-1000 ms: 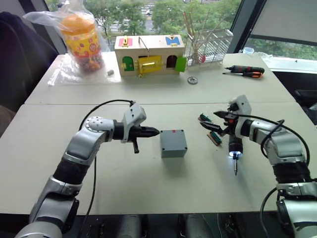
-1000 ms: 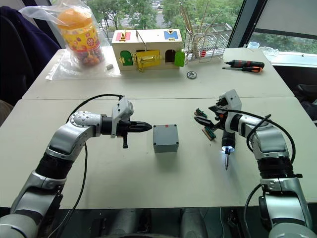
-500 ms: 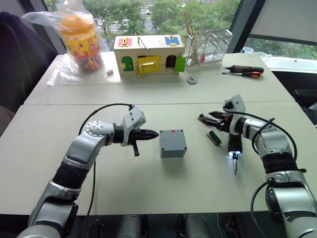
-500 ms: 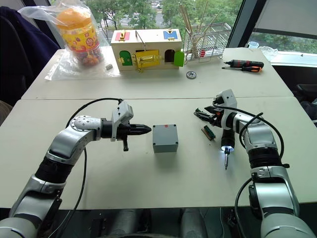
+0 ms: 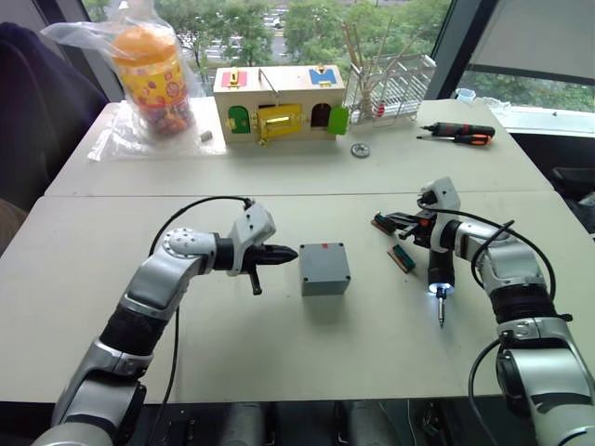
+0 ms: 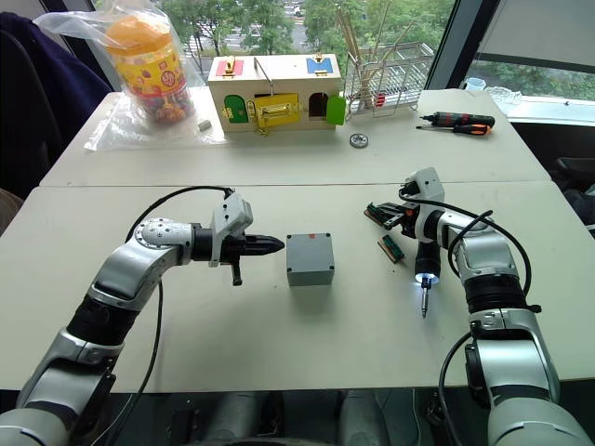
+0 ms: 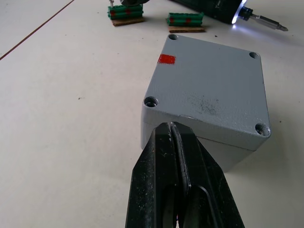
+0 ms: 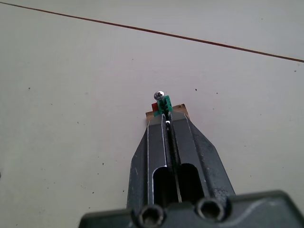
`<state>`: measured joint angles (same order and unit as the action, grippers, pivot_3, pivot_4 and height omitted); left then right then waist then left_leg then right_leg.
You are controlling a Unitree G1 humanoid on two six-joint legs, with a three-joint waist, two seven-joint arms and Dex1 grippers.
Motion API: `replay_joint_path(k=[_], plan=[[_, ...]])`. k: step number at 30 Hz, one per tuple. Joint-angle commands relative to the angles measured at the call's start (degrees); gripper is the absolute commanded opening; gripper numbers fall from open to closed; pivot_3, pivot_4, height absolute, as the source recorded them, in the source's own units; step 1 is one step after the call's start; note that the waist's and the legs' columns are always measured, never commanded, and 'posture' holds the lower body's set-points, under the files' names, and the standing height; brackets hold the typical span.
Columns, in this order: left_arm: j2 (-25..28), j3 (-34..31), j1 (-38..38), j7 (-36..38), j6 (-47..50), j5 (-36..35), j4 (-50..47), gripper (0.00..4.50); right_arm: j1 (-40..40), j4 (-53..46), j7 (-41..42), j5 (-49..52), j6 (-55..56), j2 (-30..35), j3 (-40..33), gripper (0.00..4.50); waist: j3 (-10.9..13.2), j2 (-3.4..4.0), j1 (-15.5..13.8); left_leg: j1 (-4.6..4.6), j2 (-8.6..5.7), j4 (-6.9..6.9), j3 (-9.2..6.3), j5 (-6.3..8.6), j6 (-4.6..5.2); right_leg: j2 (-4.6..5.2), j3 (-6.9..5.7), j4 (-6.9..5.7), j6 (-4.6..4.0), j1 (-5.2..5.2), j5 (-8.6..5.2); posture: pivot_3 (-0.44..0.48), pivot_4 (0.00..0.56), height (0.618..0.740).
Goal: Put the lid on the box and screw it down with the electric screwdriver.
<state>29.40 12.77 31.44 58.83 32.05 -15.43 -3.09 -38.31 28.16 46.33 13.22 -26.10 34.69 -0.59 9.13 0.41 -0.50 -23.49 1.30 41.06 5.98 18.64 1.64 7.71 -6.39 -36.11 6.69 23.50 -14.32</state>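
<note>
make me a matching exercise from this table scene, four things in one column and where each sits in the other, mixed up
Things:
1. box
2. electric screwdriver
3. wooden box with coloured doors
4. black-and-orange screwdrivers

Places:
A. far table, right end
B. near table, just in front of the left hand
C. far table, middle, beside a wire rack
D. near table, beside the right hand, tip lit

Pairs: 1-B, 2-D, 3-C, 4-A
</note>
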Motion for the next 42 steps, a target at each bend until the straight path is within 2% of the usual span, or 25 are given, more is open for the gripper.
replay_joint_path(k=[1,11,16,19,21,28,42], plan=[[0.3,0.0,0.4,0.3,-1.2,0.0,-0.7,0.00,-0.4,-4.3,-0.5,1.0,-1.1,0.2,-2.0,0.02,0.0,0.00,0.0,0.00,0.00,0.00,0.00,0.00,0.00,0.00,0.00,0.00,0.00,0.00,0.00,0.000,0.150,0.711],[0.7,-1.2,0.6,0.9,-0.8,-1.1,-1.0,0.00,2.2,-16.4,-1.9,3.0,-6.8,2.8,-5.2,0.02,0.0,0.01,-0.1,0.00,0.01,0.00,-0.01,0.00,0.00,0.01,0.00,0.00,0.00,0.00,0.00,0.000,0.150,0.711],[2.4,-3.7,0.3,2.1,2.3,-4.7,-3.8,0.00,7.0,-32.0,1.1,10.5,-14.7,3.5,-6.8,0.02,0.0,0.01,0.0,0.00,0.06,-0.03,-0.05,0.00,-0.01,-0.01,0.01,0.00,0.00,0.02,0.00,0.000,0.150,0.711],[5.0,-4.4,-0.5,4.2,4.8,-7.3,-6.9,0.00,11.3,-43.4,2.7,16.9,-21.4,2.8,-5.0,0.02,0.0,0.01,0.0,0.00,0.08,-0.04,-0.07,0.00,-0.01,-0.04,0.00,0.00,0.00,0.02,0.00,0.000,0.150,0.711],[5.2,-4.9,-0.6,4.1,6.5,-9.0,-8.2,0.00,12.9,-46.8,1.8,18.9,-23.8,1.6,-4.2,0.02,0.0,0.01,0.0,0.00,0.08,-0.04,-0.08,0.00,-0.01,-0.03,0.00,0.01,0.00,0.02,0.00,0.000,0.150,0.711],[4.5,-4.5,-0.2,2.0,8.4,-11.0,-10.0,0.00,14.6,-48.3,-1.7,19.5,-24.4,-1.3,-1.5,0.02,0.0,0.01,-0.1,0.00,0.00,0.03,-0.13,0.01,0.01,0.02,0.01,0.01,0.00,-0.03,0.00,0.000,0.150,0.711],[4.0,-3.6,-0.1,0.8,7.8,-10.6,-9.5,0.00,12.9,-43.9,-2.6,17.6,-21.6,-0.9,-0.5,0.02,0.0,0.01,-0.2,0.00,0.02,-0.02,-0.12,0.01,0.01,-0.02,0.00,0.01,-0.01,-0.01,0.00,0.000,0.150,0.711]])
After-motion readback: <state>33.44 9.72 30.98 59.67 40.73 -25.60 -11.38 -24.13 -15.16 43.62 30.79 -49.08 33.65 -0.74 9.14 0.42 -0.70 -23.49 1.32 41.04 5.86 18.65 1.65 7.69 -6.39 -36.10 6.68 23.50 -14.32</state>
